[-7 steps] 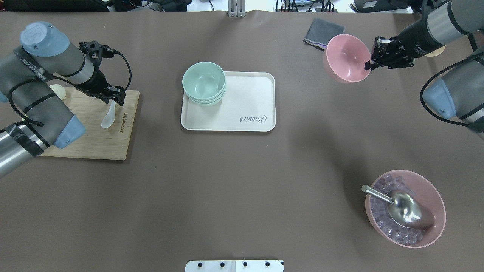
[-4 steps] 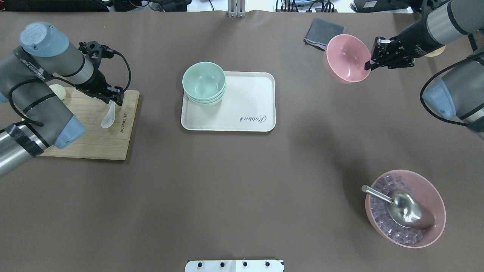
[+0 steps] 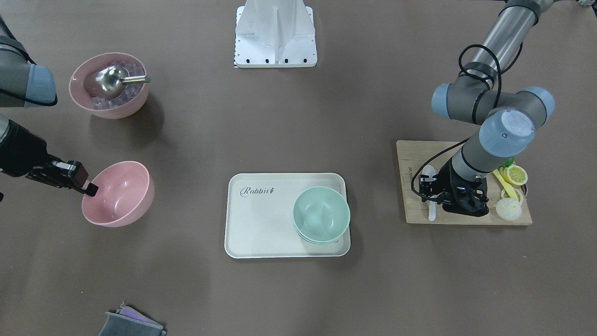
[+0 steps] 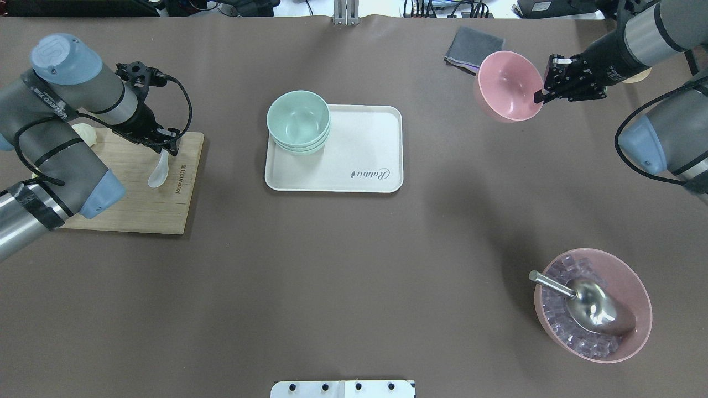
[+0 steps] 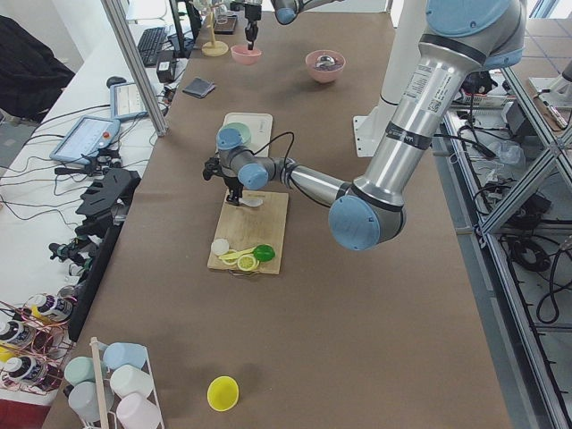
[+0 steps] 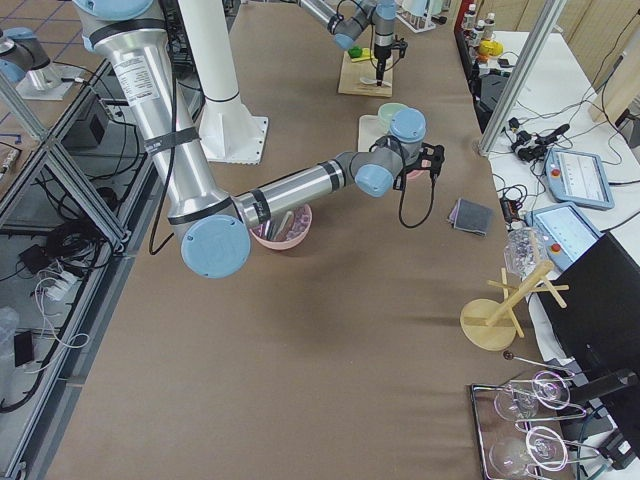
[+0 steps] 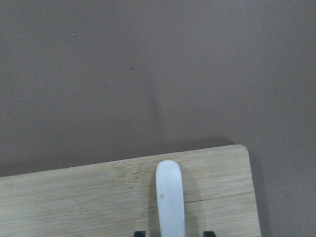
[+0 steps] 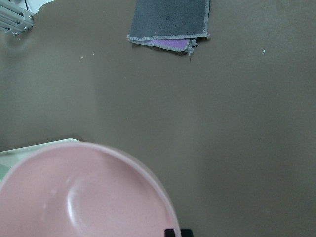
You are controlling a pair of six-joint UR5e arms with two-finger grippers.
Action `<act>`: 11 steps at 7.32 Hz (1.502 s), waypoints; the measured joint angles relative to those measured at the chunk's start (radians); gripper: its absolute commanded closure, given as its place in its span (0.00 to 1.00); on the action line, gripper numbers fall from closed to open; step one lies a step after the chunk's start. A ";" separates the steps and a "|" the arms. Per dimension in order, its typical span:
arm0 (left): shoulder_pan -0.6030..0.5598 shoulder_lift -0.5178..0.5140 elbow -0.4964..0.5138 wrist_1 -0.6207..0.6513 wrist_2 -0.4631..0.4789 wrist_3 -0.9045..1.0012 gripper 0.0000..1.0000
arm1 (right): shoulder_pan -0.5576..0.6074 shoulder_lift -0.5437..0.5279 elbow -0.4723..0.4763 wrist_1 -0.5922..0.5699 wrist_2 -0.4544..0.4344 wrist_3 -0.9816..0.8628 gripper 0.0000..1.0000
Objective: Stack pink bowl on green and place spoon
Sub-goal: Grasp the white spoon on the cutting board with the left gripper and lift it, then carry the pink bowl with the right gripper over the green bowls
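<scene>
The left arm (image 4: 66, 132) enters from 8 o'clock in the overhead view, elbow folded and wrist turned down. The left gripper (image 4: 165, 149) sits at about 10 o'clock and points straight down. Its fingers are parted either side of the spoon (image 4: 157, 172) handle, with gaps showing. The right arm (image 4: 641, 33) reaches in from 2 o'clock. The right gripper (image 4: 539, 97) points toward 9 o'clock, pinched on the pink bowl (image 4: 506, 85) rim at its 3 o'clock edge.
</scene>
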 measured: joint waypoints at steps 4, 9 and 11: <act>-0.001 0.003 -0.013 0.001 -0.006 0.000 1.00 | 0.000 0.000 0.002 0.001 0.002 0.000 1.00; -0.146 0.012 -0.158 0.122 -0.162 0.002 1.00 | -0.004 0.104 0.022 0.000 -0.001 0.129 1.00; -0.190 0.010 -0.164 0.119 -0.208 0.002 1.00 | -0.056 0.185 0.012 0.002 -0.059 0.183 1.00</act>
